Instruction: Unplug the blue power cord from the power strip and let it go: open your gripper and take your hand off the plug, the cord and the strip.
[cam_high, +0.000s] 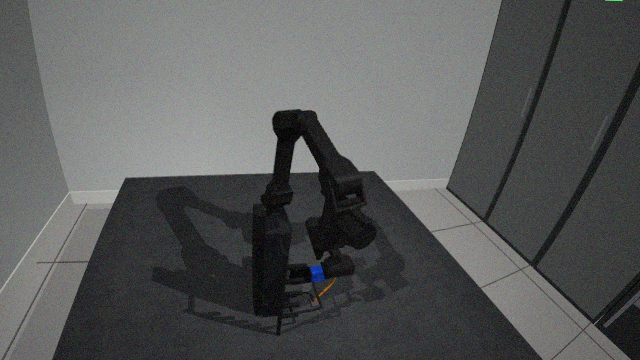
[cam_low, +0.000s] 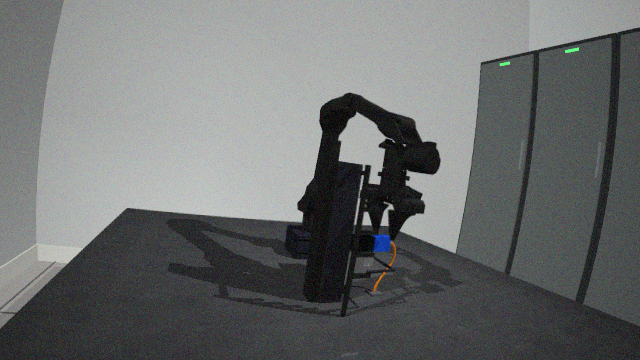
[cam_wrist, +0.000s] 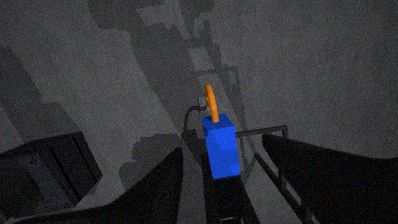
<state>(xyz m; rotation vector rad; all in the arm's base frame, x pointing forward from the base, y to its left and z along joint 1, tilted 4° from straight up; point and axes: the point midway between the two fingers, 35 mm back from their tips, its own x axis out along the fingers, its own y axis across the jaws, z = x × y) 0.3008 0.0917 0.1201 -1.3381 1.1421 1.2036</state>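
The blue plug has an orange cord curving from its outer end down towards the table. A black part extends from the plug's other end towards the tall dark upright block. Gold edges show low on this part in the wrist view. My gripper is open, its fingers apart on either side of the blue plug, with gaps in the wrist view. I cannot clearly make out the power strip, or whether the plug is seated.
The tall dark block stands close beside the plug. A thin black frame stands along it and reaches under the plug. A dark box sits behind the block. Grey cabinets stand at the right.
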